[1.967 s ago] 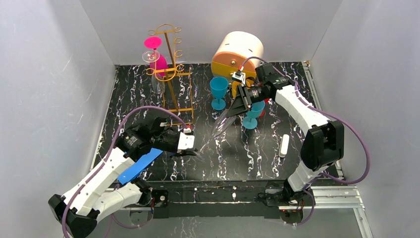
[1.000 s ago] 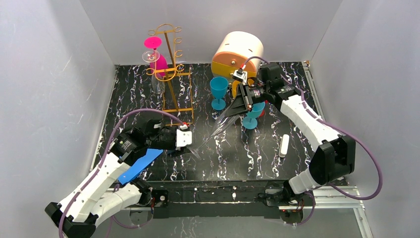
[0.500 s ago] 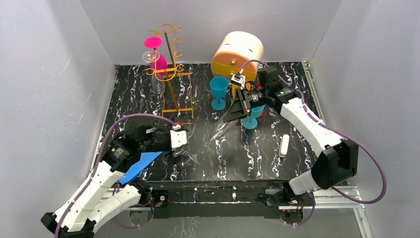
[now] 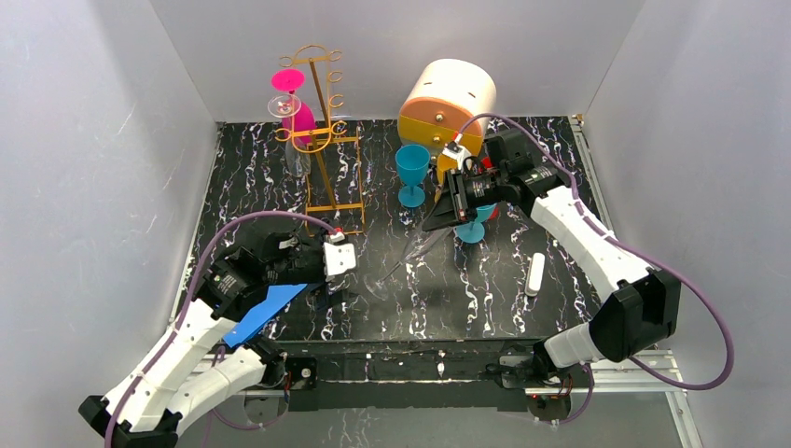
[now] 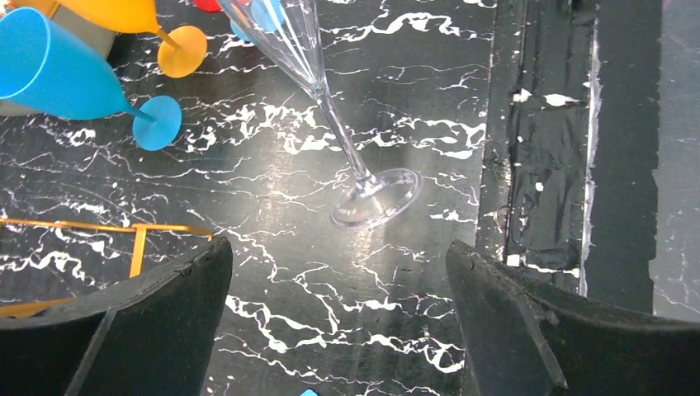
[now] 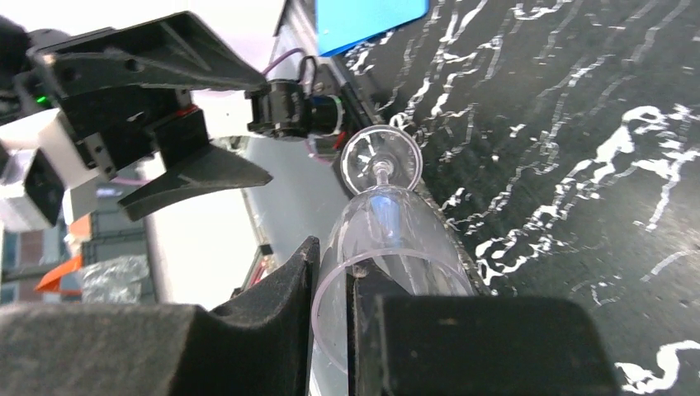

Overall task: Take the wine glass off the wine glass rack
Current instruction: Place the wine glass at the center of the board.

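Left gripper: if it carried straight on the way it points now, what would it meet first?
Most likely the foot of the clear wine glass, which lies ahead between the open fingers of the left gripper; the right gripper holds its bowl, tilted. Depth is unclear, so the table could come first.

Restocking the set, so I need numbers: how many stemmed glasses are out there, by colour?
Clear glass: 2
Blue glass: 2
Pink glass: 1
Orange glass: 1
Total: 6
A red sliver is too hidden to identify.
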`<action>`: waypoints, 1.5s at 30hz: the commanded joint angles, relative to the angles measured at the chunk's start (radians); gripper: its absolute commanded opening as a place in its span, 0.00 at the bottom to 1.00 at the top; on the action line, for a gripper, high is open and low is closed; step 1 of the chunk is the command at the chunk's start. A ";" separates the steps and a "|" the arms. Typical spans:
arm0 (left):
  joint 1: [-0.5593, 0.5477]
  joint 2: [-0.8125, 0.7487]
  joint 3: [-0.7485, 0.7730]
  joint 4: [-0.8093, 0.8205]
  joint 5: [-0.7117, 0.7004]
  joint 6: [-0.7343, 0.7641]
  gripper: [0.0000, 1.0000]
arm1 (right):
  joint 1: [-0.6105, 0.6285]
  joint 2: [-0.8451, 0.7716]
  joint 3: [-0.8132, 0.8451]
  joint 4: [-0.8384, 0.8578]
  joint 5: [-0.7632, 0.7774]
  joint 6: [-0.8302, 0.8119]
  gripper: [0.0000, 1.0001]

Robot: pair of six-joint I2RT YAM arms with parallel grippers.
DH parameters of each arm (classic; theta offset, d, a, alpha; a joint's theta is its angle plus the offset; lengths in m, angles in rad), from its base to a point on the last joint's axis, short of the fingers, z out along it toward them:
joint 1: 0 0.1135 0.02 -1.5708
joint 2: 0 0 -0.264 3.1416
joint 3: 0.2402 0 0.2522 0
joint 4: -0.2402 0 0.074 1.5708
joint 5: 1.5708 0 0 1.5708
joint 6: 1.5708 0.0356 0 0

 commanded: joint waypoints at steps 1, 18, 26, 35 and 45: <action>0.005 -0.004 0.018 0.081 -0.135 -0.077 0.98 | 0.004 -0.055 0.082 -0.068 0.199 -0.042 0.01; 0.005 0.056 -0.009 0.289 -0.625 -0.602 0.98 | 0.163 -0.080 0.154 -0.208 0.901 -0.049 0.01; 0.005 0.118 0.052 0.192 -0.653 -0.735 0.98 | 0.289 -0.003 0.201 -0.188 1.163 -0.062 0.01; 0.005 0.086 0.035 0.172 -0.695 -0.804 0.98 | 0.314 0.090 0.249 -0.174 1.207 -0.066 0.01; 0.005 0.115 0.068 0.138 -0.712 -0.810 0.98 | 0.314 0.168 0.293 -0.142 1.196 -0.143 0.01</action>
